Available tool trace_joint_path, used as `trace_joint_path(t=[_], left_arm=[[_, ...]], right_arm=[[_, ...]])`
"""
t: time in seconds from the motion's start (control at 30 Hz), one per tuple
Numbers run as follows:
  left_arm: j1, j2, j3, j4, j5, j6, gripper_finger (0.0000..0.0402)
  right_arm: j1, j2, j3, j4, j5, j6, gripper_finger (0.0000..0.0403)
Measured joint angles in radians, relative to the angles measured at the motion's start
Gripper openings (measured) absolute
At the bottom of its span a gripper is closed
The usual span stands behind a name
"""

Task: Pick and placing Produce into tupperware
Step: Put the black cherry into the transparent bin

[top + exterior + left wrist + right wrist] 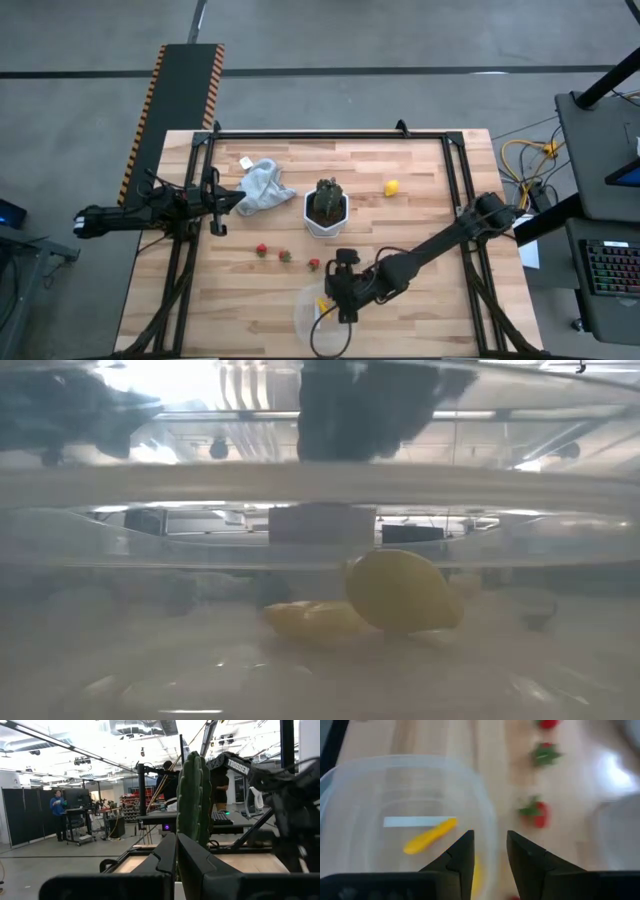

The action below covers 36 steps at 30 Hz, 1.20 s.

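Hovering my right gripper (489, 851), fingers slightly spread and seemingly empty, over the tub (350, 785) rim; should clear it before reaching the strawberry (536, 814).

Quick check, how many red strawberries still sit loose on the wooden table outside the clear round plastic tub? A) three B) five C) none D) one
A: the high view shows three red strawberries in a row on the wooden table, between the white hexagonal plant pot and the clear round plastic tub.
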Motion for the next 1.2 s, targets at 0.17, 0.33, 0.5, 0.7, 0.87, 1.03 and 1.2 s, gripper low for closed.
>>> trace_joint_path(t=[0.17,0.33,0.5,0.7,0.87,1.03,1.2], left_arm=[[0.0,0.0,0.0,0.0,0.0,0.0,0.0],[0.0,0.005,0.0,0.003,0.0,0.002,0.0],[0.0,0.038,0.0,0.019,0.0,0.002,0.0],[0.0,0.165,0.011,0.116,0.0,0.002,0.0],[0.0,0.287,0.062,0.122,0.0,0.002,0.0],[0.0,0.342,0.09,0.153,0.064,0.002,0.0],[0.0,0.357,0.097,0.177,0.071,0.003,0.0]], right_arm=[[0.019,-0.112,-0.006,-0.18,0.118,0.044,0.0097],[0.048,-0.204,-0.056,-0.378,0.278,0.196,0.0097],[0.081,-0.333,-0.209,-0.471,0.4,0.393,0.0113],[0.097,-0.496,-0.458,-0.384,0.469,0.529,0.0134],[0.094,-0.605,-0.629,-0.198,0.464,0.516,0.015],[0.095,-0.688,-0.73,-0.016,0.384,0.435,0.0176],[0.096,-0.715,-0.793,0.134,0.205,0.386,0.0214]])
